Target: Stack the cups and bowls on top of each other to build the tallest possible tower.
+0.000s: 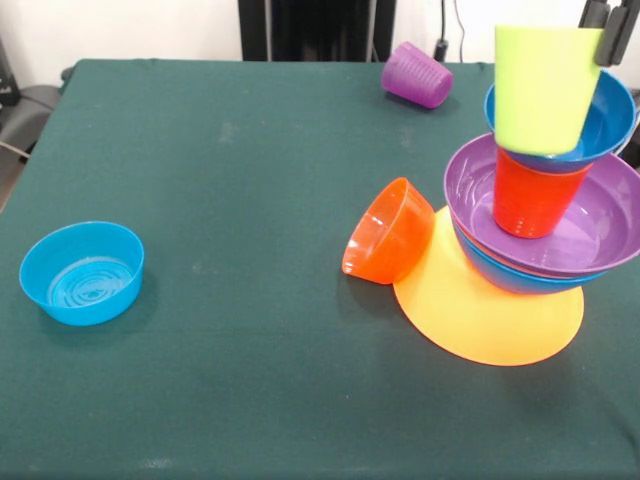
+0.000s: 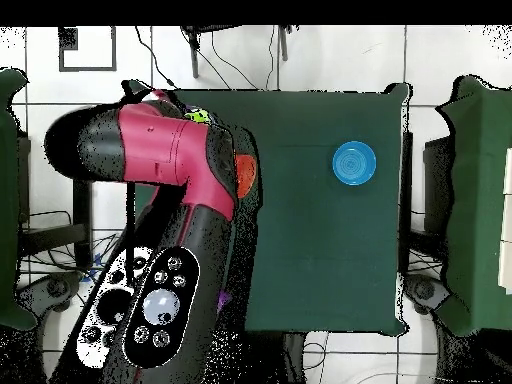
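The tower stands at the right of the front view: an upturned orange-yellow bowl [image 1: 480,315], a blue bowl [image 1: 510,275], a purple bowl [image 1: 580,225], an orange cup [image 1: 530,195], then a tilted blue bowl [image 1: 610,115]. A lime green cup [image 1: 545,85] sits upright in or just over that top bowl, with my gripper [image 1: 608,40] shut on its right rim. A small orange bowl [image 1: 388,232] leans on its side against the orange-yellow bowl. A purple cup [image 1: 418,75] lies on its side at the far edge. In the overhead view my arm [image 2: 170,200] hides the tower.
A straight-sided light blue bowl [image 1: 83,272] stands alone at the left of the green table [image 1: 250,200]; the overhead view shows this light blue bowl [image 2: 355,163] near the table's right edge. The tower leans toward the right edge of the front view.
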